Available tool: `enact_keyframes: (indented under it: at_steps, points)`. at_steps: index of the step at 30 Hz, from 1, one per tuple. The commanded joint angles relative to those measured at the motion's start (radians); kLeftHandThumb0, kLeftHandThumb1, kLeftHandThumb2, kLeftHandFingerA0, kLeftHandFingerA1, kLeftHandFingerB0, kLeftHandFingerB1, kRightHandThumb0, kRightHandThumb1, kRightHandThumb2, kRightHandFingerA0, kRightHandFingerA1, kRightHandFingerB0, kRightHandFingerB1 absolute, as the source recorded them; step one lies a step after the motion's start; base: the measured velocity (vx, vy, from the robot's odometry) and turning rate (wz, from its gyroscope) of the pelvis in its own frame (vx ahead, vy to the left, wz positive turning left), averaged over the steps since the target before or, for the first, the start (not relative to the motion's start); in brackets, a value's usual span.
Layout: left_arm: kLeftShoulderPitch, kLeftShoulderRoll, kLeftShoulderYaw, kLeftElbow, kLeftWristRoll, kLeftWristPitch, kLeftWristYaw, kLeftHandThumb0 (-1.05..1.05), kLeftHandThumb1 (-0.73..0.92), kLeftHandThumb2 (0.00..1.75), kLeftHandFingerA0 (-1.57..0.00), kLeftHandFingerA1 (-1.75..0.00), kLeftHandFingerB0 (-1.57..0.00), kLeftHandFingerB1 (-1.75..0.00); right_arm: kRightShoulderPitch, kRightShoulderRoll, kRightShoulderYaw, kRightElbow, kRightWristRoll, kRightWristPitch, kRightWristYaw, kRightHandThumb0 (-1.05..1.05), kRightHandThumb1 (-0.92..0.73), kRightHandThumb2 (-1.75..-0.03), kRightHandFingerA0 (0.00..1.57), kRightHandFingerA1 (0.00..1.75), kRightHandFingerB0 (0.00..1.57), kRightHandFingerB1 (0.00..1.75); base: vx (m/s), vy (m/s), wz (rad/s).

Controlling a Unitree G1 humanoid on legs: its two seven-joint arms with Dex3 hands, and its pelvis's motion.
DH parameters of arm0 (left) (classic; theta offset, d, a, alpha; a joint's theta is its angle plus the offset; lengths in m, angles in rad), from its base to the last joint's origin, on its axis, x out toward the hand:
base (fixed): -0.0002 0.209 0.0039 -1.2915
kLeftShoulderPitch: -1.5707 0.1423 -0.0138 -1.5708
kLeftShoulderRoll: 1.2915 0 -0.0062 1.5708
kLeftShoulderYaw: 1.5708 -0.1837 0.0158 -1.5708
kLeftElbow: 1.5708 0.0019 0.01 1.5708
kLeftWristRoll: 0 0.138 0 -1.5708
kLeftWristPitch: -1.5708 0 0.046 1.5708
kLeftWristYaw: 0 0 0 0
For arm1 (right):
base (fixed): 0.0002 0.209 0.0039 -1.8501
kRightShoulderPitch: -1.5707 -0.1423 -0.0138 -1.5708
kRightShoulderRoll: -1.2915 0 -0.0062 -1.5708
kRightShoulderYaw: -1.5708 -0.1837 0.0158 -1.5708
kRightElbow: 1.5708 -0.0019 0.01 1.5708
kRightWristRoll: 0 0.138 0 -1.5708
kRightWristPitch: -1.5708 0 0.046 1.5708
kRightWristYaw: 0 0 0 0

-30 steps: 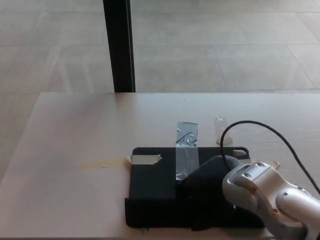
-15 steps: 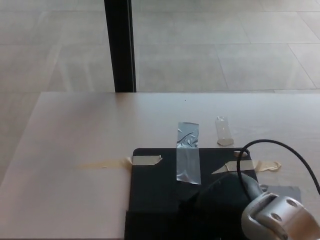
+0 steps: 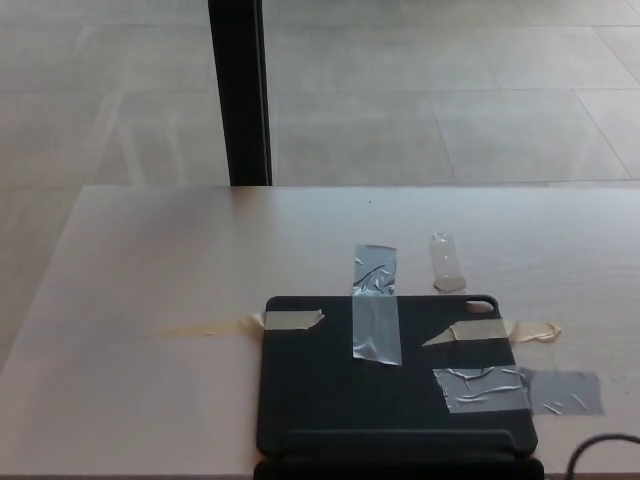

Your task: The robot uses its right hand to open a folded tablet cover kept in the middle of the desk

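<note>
**Tablet cover lies flat and uncovered; right hand has left the view**

Tablet cover (image 3: 395,385), dark and rectangular, sits on the desk (image 3: 160,260) at the middle of its near edge, its nearest side running almost off the bottom of the head view. A second ago the robot's right hand and silver forearm lay over the cover's right half; half a second ago they had slid lower toward the near edge; now neither shows at all. Only a loop of black cable (image 3: 600,455) remains at the bottom right corner. Neither hand is visible, so their fingers cannot be judged, and nothing is seen holding the cover.

With the arm gone, the whole top face can be read: it lies flat, with a raised strip (image 3: 400,438) along its near side that may be a fold or spine. Whether this flat state is the opened one cannot be told for sure, though the retreat of the hand suggests the step is over or being retried.

Several pieces of tape hold the cover to the desk: a grey strip (image 3: 375,305) across its far edge, a pale piece (image 3: 292,320) at its far left corner, a pale strip (image 3: 500,331) and a crinkled grey strip (image 3: 515,390) over its right side. A small clear piece (image 3: 446,262) lies on the desk just beyond the far right corner. Beyond the desk's far edge stands a black post (image 3: 238,90) on the tiled floor (image 3: 450,90).
</note>
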Motion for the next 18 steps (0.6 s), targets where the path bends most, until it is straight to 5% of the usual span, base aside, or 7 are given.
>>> enact_keyframes:
  at_steps: [1,7,8,11,13,17,18]
  points:
    - [-0.016,0.031,-0.004,0.013,-0.033,0.033,-0.004,-0.77,0.75,0.63,-0.68,-0.84,-0.38,-0.63,0.067,0.04,-0.073,0.025,-0.024,0.033,-0.02,-1.01,-0.92,-0.73,0.66,0.95,0.32,0.41,0.0,0.0,0.0]
    - [-0.014,0.031,-0.011,0.009,-0.041,0.032,-0.004,-0.76,0.76,0.63,-0.68,-0.84,-0.38,-0.62,0.087,0.077,-0.127,0.046,-0.007,0.017,-0.009,-0.99,-0.92,-0.74,0.61,0.71,0.3,0.42,0.0,0.0,0.0]
    - [-0.012,0.033,-0.013,0.01,-0.039,0.031,-0.003,-0.76,0.76,0.63,-0.68,-0.83,-0.38,-0.62,0.091,0.079,-0.132,0.048,-0.006,0.008,-0.017,-0.99,-0.77,-1.18,0.64,0.86,0.27,0.52,0.0,0.0,0.0]
    - [-0.003,0.036,-0.015,0.015,-0.046,0.027,-0.008,-0.76,0.77,0.63,-0.68,-0.83,-0.37,-0.61,0.09,0.103,-0.215,-0.003,0.049,0.021,-0.02,-0.97,-0.92,-0.74,0.52,0.77,0.31,0.4,0.0,0.0,0.0]
    - [0.006,0.036,-0.02,0.011,-0.046,0.025,-0.012,-0.77,0.77,0.63,-0.68,-0.83,-0.37,-0.61,0.079,0.112,-0.303,-0.041,0.123,0.016,-0.012,-0.97,-0.79,-1.18,0.56,0.81,0.27,0.51,0.0,0.0,0.0]
    - [0.019,0.037,-0.025,0.013,-0.048,0.022,-0.017,-0.77,0.77,0.63,-0.67,-0.83,-0.37,-0.62,-0.042,0.137,-0.627,-0.074,0.365,0.002,-0.038,-0.88,-0.92,-0.71,0.53,0.57,0.37,0.38,0.0,0.0,0.0]
    - [0.02,0.038,-0.025,0.012,-0.049,0.024,-0.016,-0.77,0.77,0.63,-0.66,-0.83,-0.37,-0.62,-0.059,0.148,-0.673,-0.062,0.405,0.001,-0.04,-0.89,-0.77,-1.14,0.45,0.61,0.33,0.51,0.0,0.0,0.0]
